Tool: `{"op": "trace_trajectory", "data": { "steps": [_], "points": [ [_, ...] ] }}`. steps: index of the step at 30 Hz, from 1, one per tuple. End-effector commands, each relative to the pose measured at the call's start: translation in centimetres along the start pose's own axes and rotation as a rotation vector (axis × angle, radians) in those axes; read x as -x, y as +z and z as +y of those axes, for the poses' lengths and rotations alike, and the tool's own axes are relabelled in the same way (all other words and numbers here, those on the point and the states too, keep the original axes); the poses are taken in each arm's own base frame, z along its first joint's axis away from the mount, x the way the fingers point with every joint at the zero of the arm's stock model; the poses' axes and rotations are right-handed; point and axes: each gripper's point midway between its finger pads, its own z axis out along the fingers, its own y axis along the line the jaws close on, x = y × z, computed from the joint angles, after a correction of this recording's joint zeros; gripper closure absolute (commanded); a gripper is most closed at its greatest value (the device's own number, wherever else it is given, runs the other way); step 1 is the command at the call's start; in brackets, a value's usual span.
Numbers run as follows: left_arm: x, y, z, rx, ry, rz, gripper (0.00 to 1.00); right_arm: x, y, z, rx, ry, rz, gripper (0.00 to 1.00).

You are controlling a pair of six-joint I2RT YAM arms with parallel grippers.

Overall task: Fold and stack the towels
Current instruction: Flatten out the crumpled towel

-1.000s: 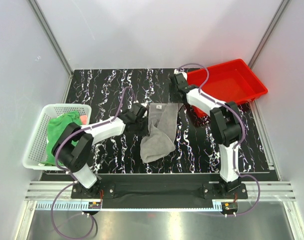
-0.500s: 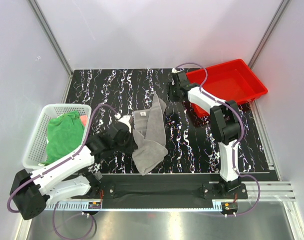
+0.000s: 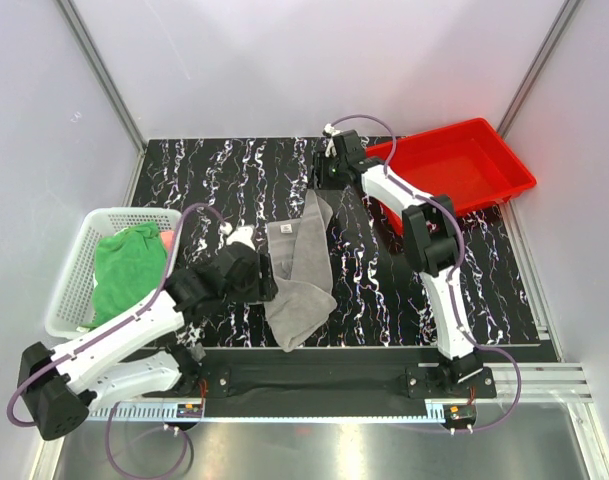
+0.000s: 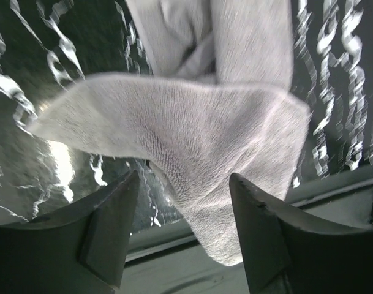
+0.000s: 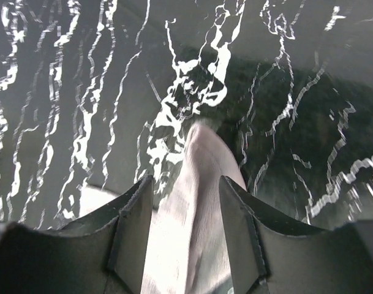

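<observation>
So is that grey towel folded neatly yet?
No. The grey towel lies rumpled and twisted on the table, one corner stretched toward the right gripper.

We see the grey towel (image 4: 204, 153) lying rumpled on the black marbled table (image 4: 27, 73), one flap folded across the rest. Our left gripper (image 4: 183, 229) has its fingers (image 4: 109, 236) spread apart, nothing between them.

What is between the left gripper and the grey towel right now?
Nothing visible. The left gripper is open with nothing between its fingers; the grey towel lies on the table below it. The right gripper is open too, at the towel's far corner.
</observation>
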Motion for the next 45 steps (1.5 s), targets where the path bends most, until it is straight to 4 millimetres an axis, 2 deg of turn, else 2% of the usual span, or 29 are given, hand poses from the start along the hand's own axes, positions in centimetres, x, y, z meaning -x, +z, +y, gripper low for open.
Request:
{"op": "trace_trajectory", "data": {
  "steps": [1, 4, 7, 8, 10, 11, 12, 14, 15, 16, 17, 18, 19, 20, 21, 22, 23, 24, 25, 27, 30, 37, 44, 45],
  "points": [
    [4.5, -2.7, 0.0, 0.031, -0.011, -0.171, 0.33, 0.2, 1.6, 1.1, 0.053, -0.015, 0.018, 0.46],
    [6.1, -3.3, 0.7, 0.049, -0.021, -0.211, 0.31, -0.1, 2.6, 0.8, 0.048, -0.014, 0.026, 0.47],
    [7.6, -3.4, 1.6, 0.052, -0.046, -0.235, 0.31, -0.1, 3.2, 0.7, 0.056, -0.029, 0.024, 0.55],
    [8.3, -3.3, 2.5, 0.072, -0.071, -0.247, 0.3, 0.0, 3.3, 0.8, 0.062, -0.033, 0.02, 0.6],
    [9.5, -3.0, 2.4, 0.044, -0.068, -0.253, 0.3, 0.6, 3.0, 1.4, 0.091, -0.066, 0.007, 0.74],
    [10.4, -2.8, 3.3, 0.061, -0.093, -0.266, 0.3, 1.0, 2.6, 1.7, 0.102, -0.078, 0.001, 0.95],
    [11.1, -2.7, 3.0, 0.035, -0.101, -0.268, 0.29, 1.8, 1.6, 2.4, 0.115, -0.103, -0.009, 1.0],
    [12.9, -2.4, 3.7, 0.045, -0.129, -0.274, 0.29, 2.1, 0.0, 3.3, 0.141, -0.128, -0.002, 1.0],
    [13.5, -2.3, 3.4, 0.022, -0.141, -0.272, 0.29, 3.7, -2.5, 4.5, 0.157, -0.151, -0.034, 1.0],
    [14.5, -1.8, 3.8, 0.027, -0.167, -0.271, 0.29, 2.2, -3.1, 3.9, 0.139, -0.154, -0.003, 1.0],
    [15.0, -1.4, 3.7, 0.019, -0.176, -0.27, 0.29, 2.0, -4.0, 3.9, 0.128, -0.159, -0.008, 1.0],
    [15.8, -0.9, 3.4, 0.002, -0.182, -0.284, 0.29, 3.6, -6.4, 4.6, 0.121, -0.182, -0.064, 1.0],
    [15.6, 1.1, 4.0, 0.03, -0.191, -0.243, 0.29, 1.2, -6.4, 3.1, 0.08, -0.171, -0.026, 1.0],
    [16.2, 1.9, 4.3, 0.051, -0.195, -0.238, 0.3, 1.7, -8.1, 3.7, 0.084, -0.182, -0.058, 1.0],
    [16.7, 2.9, 4.4, 0.062, -0.191, -0.226, 0.3, 1.5, -8.3, 3.7, 0.091, -0.189, -0.075, 1.0],
    [15.6, 5.6, 5.1, 0.101, -0.18, -0.146, 0.31, -0.8, -8.3, 3.3, 0.103, -0.179, -0.032, 1.0],
    [16.5, 6.4, 4.8, 0.1, -0.173, -0.136, 0.33, -0.7, -9.2, 3.5, 0.113, -0.18, -0.044, 1.0],
    [16.2, 7.6, 4.9, 0.107, -0.17, -0.101, 0.34, -0.9, -9.3, 3.6, 0.119, -0.18, -0.056, 1.0],
    [15.0, 9.9, 5.5, 0.131, -0.176, -0.034, 0.35, -2.5, -9.3, 3.0, 0.111, -0.169, -0.029, 1.0],
    [15.5, 11.6, 5.4, 0.129, -0.167, -0.028, 0.37, -2.7, -9.9, 3.1, 0.117, -0.167, -0.043, 1.0],
    [15.2, 14.3, 6.1, 0.156, -0.135, 0.0, 0.37, -4.0, -10.4, 3.3, 0.144, -0.158, -0.041, 1.0],
    [15.9, 17.4, 6.3, 0.161, -0.089, 0.013, 0.38, -4.7, -11.5, 3.8, 0.171, -0.14, -0.057, 1.0],
    [16.6, 18.8, 7.1, 0.209, -0.074, 0.025, 0.42, -4.8, -12.2, 3.9, 0.174, -0.145, -0.068, 1.0],
    [16.1, 19.4, 7.2, 0.216, -0.073, 0.045, 0.42, -4.8, -12.2, 3.9, 0.175, -0.145, -0.069, 1.0]
  ]
}}
